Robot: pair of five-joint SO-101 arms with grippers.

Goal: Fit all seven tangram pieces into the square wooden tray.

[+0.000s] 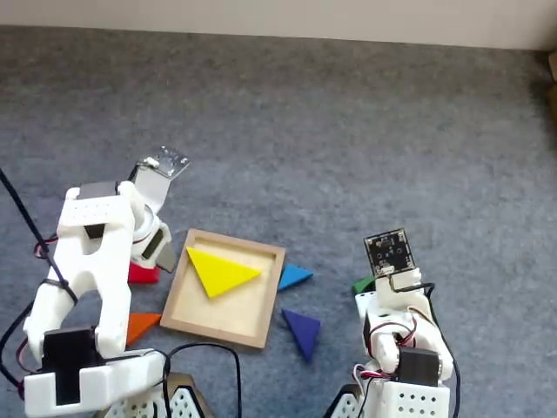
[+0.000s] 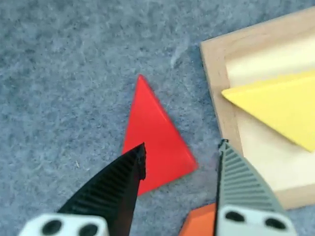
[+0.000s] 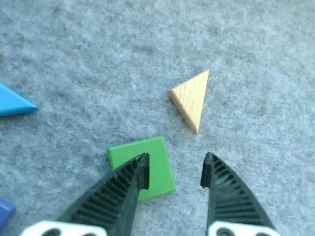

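So far: one piece, the yellow triangle (image 1: pixel 222 272), lies in the wooden tray (image 1: pixel 218 332); the rest I can see are out on the grey-covered bench (image 1: pixel 348 131).
Left gripper (image 2: pixel 182 150): open and empty, hovering low over the red triangle (image 2: pixel 155 137).
Red triangle from the gripper: directly beneath and ahead. The black finger (image 2: pixel 123 182) overlaps its near edge, and the grey finger (image 2: pixel 236 177) stands just off its corner on the tray side.
Long axis: it runs away from the gripper, roughly across the closing line, so the jaws would close over the narrower width.
Tray from the gripper: just beyond the grey finger, with its rim near the red triangle but apart from it.
Orange piece (image 2: pixel 199 221): close under the grey finger and likely to be nudged on the way down.
Right gripper (image 3: pixel 175 164): open and empty. One finger overlaps the green square (image 3: pixel 155 167); the plain wooden triangle (image 3: pixel 192 98) lies ahead, apart from it.
Nearer arm: left for the red triangle and orange piece; right for the green square, the light blue triangle (image 1: pixel 294 277) and the dark blue piece (image 1: pixel 303 331).
Next move, as I judge it: shift the left gripper slightly toward the black finger's side so that both fingers straddle the red triangle, then descend.
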